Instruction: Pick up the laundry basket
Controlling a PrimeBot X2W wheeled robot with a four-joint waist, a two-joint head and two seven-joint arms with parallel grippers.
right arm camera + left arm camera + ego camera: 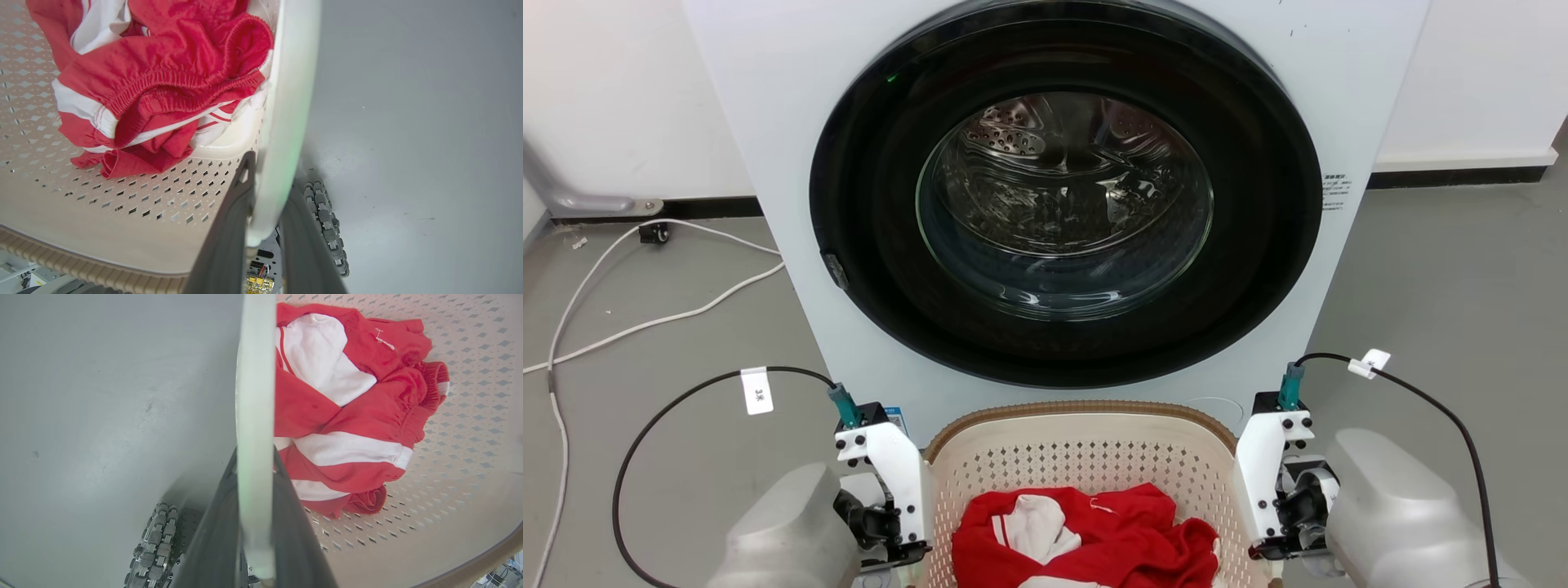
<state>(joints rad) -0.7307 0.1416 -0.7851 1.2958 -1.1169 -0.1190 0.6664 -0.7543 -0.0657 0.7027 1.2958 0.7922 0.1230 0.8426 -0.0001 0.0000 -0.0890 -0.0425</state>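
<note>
Grey floor [1462, 286] runs up to a white wall, with a white cable [645, 318] trailing across it at left.

Head view: white washer [768, 122] fills the upper frame, its dark round door [1062, 196] closed. Just in front of it, bottom centre, sits the laundry basket [1078, 461], brown rim toward the washer, with a red-and-white garment [1127, 531] bunched inside. My left arm [882, 482] is tight against the basket's left side and my right arm [1274, 482] against its right. I cannot tell whether the basket's base touches the floor.

Left wrist view: left gripper [256, 457] is clamped on the white side handle [255, 375], one dark finger against each face of it. The garment lies on the perforated bottom to one side. A roller wheel [157, 539] of the base shows below.

Right wrist view: right gripper [271, 175] straddles the other handle [290, 81], fingers closed onto it, the inner finger inside the basket wall. The garment presses up against that wall.
</note>
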